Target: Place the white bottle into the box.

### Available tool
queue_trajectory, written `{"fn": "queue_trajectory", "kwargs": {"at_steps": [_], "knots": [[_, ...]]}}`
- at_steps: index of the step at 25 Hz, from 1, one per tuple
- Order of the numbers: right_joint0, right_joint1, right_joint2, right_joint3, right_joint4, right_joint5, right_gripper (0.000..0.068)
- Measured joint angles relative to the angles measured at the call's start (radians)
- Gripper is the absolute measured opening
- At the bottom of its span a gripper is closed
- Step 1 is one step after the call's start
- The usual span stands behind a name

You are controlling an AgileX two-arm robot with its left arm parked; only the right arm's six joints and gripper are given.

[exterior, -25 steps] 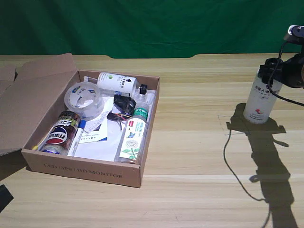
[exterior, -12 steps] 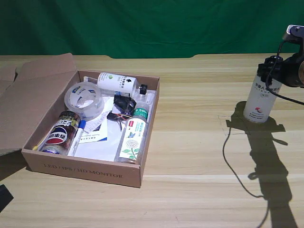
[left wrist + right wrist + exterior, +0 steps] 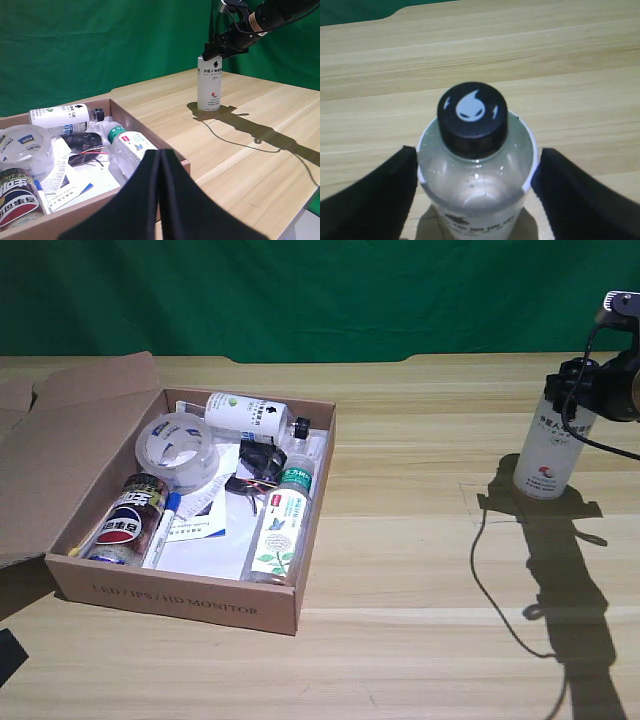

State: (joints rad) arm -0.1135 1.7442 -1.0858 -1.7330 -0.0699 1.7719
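At the far right of the exterior view, the right gripper [image 3: 573, 383] is sitting around the upper part of the white bottle [image 3: 549, 451]. In the right wrist view its 2 black fingers [image 3: 372, 200] are flanking the bottle's shoulder, 1 on each side, right at the bottle wall, but whether they are pressing on it or just beside it cannot be told. Bottle is standing upright on the wooden table [image 3: 400, 570], black cap [image 3: 472, 111] with a white drop mark facing up, red round mark low on the body, dark text above it. A thin black cable [image 3: 490, 570] is hanging from the arm and looping through the air, its thin shadow falling across the table.

Well apart, on the left of the exterior view, the box [image 3: 180, 602] is lying open with its flaps spread, faint print on the near long side. Inside it: a smaller white bottle [image 3: 245, 413] lying along the far wall, a roll of clear tape [image 3: 177, 448], a clear green-capped bottle [image 3: 280, 522] lying along the right wall, a can [image 3: 128, 520] with red, white and blue marking at the near left, a blue-capped marker [image 3: 163, 525] just beside the can, papers [image 3: 210, 540] underneath, and some dark item [image 3: 258, 462] in the middle that is too cluttered to name.
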Motion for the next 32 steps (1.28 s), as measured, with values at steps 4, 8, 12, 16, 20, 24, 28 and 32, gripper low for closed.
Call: {"fn": "queue_trajectory", "kwargs": {"at_steps": [4,8,12,16,20,24,28,32], "knots": [[0.0,-0.056,-0.007,-0.005,-0.022,-0.046,0.0217],[0.0,-0.126,-0.029,-0.012,-0.121,-0.055,0.0231],[0.0,-0.181,-0.039,-0.017,-0.199,-0.055,0.0231],[0.0,-0.219,-0.041,-0.028,-0.251,-0.03,0.0231],[0.031,-0.225,-0.079,-0.04,-0.346,0.027,0.0231],[0.175,-0.225,-0.14,-0.043,-0.378,0.043,0.0231],[0.332,-0.225,-0.191,-0.043,-0.377,0.046,0.0231],[0.495,-0.225,-0.219,-0.043,-0.346,0.048,0.0231]]}}
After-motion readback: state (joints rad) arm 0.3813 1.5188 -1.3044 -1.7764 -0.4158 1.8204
